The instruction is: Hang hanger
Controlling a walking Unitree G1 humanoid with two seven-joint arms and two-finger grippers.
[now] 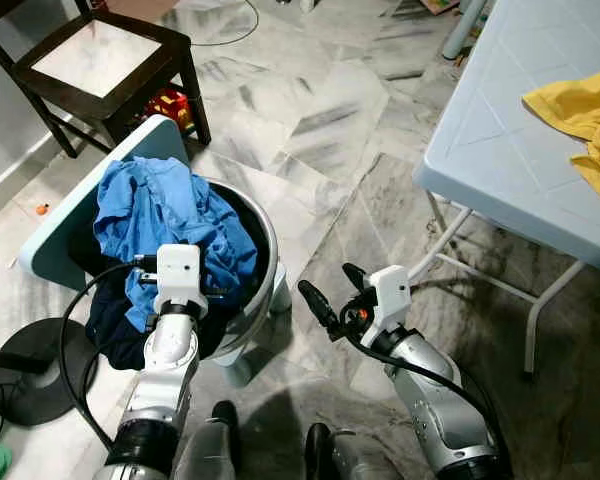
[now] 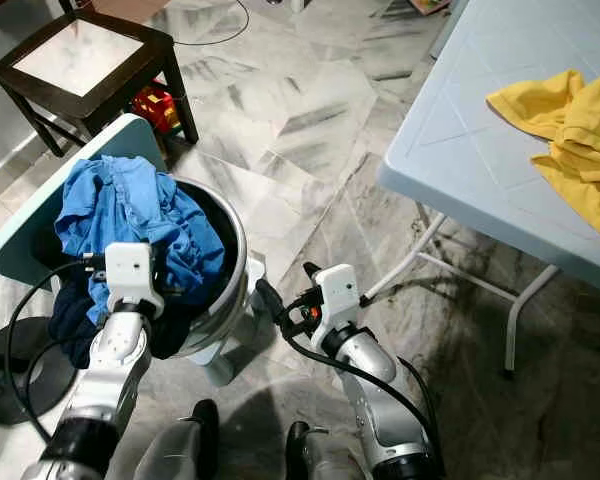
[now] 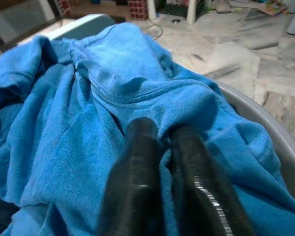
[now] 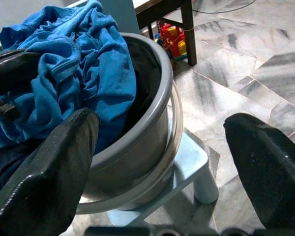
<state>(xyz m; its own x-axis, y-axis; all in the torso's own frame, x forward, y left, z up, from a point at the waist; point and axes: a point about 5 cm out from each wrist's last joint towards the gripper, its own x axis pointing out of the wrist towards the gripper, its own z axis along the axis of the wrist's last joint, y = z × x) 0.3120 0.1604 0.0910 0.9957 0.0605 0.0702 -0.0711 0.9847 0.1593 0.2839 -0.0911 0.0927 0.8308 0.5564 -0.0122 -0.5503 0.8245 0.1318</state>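
While my left claw (image 3: 160,162) presses down into the blue garment (image 1: 170,215) with its two fingers pinched close together on the cloth, my right claw (image 1: 330,290) hangs spread wide just right of the grey basin (image 4: 147,118), gripping nothing. I can read no writing or label on anything, and I cannot make out a hanger. The basin stands on a pale chair (image 4: 189,160) on the marble floor (image 1: 320,130), heaped with the blue garment over darker clothes (image 1: 110,320). To its left rises the chair's light teal backrest (image 1: 60,230), touching the basin's side. Far left is a dark wooden chair (image 1: 100,60), with a red toy (image 1: 170,103) under it. On the right is the pale blue surface (image 1: 510,130), a yellow cloth (image 1: 585,115) crumpled on it. A black round stand base (image 1: 30,370) sits near left.
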